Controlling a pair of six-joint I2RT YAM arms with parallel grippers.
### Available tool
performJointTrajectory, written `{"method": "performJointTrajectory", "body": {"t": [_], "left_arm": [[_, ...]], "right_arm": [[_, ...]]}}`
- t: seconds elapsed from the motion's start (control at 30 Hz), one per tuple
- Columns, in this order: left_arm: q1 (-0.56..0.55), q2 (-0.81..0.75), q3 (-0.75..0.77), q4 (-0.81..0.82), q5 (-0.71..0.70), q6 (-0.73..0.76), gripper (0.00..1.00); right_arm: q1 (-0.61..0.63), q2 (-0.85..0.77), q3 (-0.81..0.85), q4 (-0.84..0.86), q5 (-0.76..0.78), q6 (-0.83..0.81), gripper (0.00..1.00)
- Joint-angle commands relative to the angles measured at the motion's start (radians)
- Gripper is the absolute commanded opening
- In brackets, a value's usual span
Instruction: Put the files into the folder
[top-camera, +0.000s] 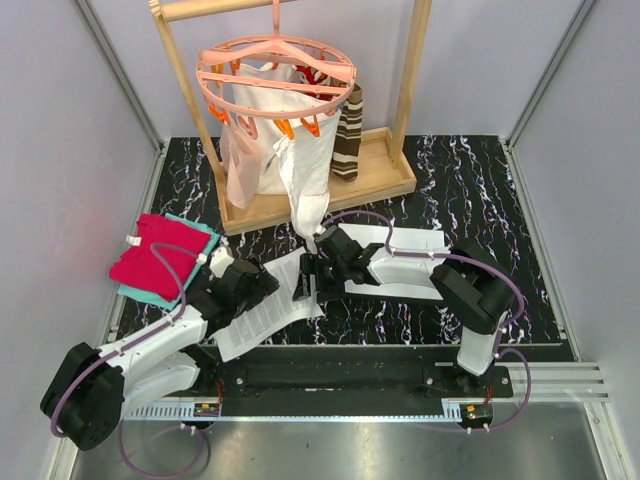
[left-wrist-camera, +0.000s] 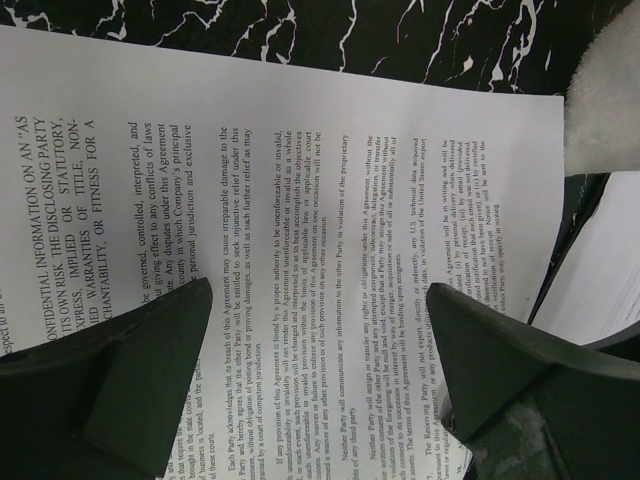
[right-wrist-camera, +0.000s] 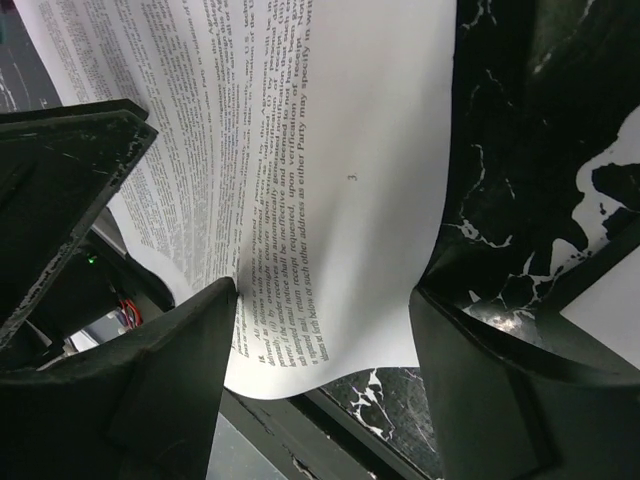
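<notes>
Files (top-camera: 262, 318) lay just in from the counter's near edge, left of centre, long axis diagonal from near-left to far-right. The left gripper (left-wrist-camera: 320, 290) hung spread over their middle, pinching nothing. Right gripper (right-wrist-camera: 322, 290) sat at the sheets' far-right end, also spread, with a curled sheet edge running between its fingers and touching one, so I'd judge the right arm nearer the end that must lead. Folder (top-camera: 420, 240) looked to lie just beyond, mid-counter under the right forearm, mostly hidden.
</notes>
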Motion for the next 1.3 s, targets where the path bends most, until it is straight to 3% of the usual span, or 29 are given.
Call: {"method": "performJointTrajectory", "body": {"t": [0.0,0.53,0.83,1.27], "left_arm": [[0.005,-0.027,-0.024,-0.033,-0.026,-0.003,0.99],[0.006,-0.025,-0.04,0.012,0.024,0.036,0.99],[0.005,-0.024,-0.052,0.032,0.033,0.046,0.99],[0.006,-0.041,-0.054,0.021,0.033,0.064,0.99]], "right_arm": [[0.008,-0.003,0.022,0.018,0.002,-0.019,0.81],[-0.13,0.093,0.112,0.106,-0.21,-0.247,0.89],[-0.134,0.161,0.141,0.166,-0.327,-0.313,0.89],[-0.193,0.204,0.172,0.129,-0.258,-0.367,0.92]]}}
